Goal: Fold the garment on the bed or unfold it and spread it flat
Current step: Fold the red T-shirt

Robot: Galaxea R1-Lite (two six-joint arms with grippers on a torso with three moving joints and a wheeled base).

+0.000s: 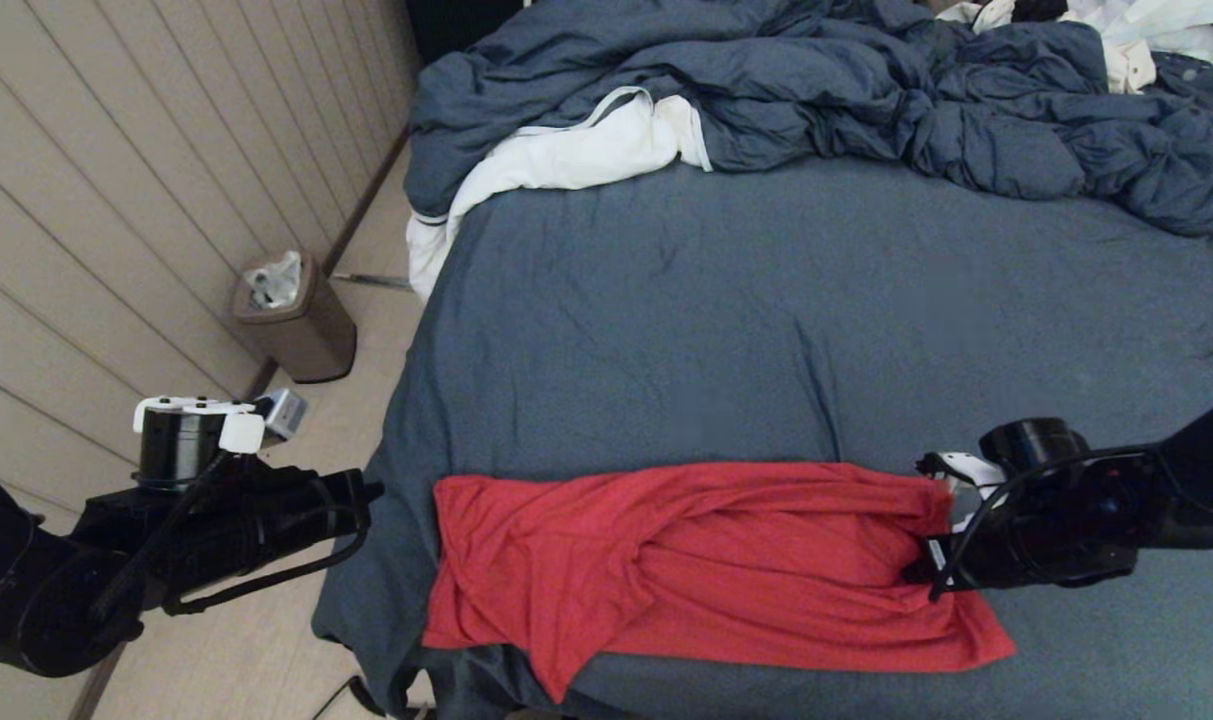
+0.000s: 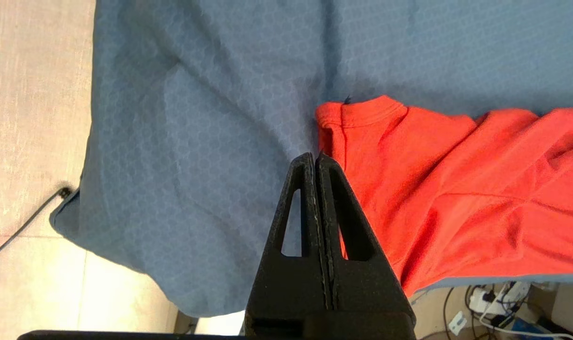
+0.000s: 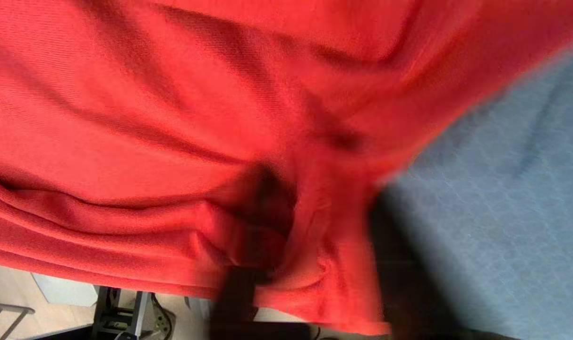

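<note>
Red along the bed's [image 1: 716, 330] near edge: dealing with a shirt [image 1: 686, 560] lying there in a long, rumpled band, plain side up, partly doubled over lengthwise, one corner spilling past the mattress edge. Well beyond the shirt, leaving a heaped blue duvet [image 1: 866, 100] alone.

Judging the step in hand as taking hold of the shirt's right end. Reaching in there with the right claw [image 1: 921, 572], sunk into a bunched ridge of cloth; impossible to tell whether truly pinching the shirt or only straddling it. Hovering the left claw [image 2: 314, 163] just beside the shirt's collar end, just inside the bed's edge, pressed together and holding nothing.

Next, probably needing a firm bite on that ridge before any lifting. Then needing the left claw spread and brought onto the collar end, so as to be carrying both ends together. Lifting one end alone risking dragging the band into a worse heap or sliding the shirt off the bed.
</note>
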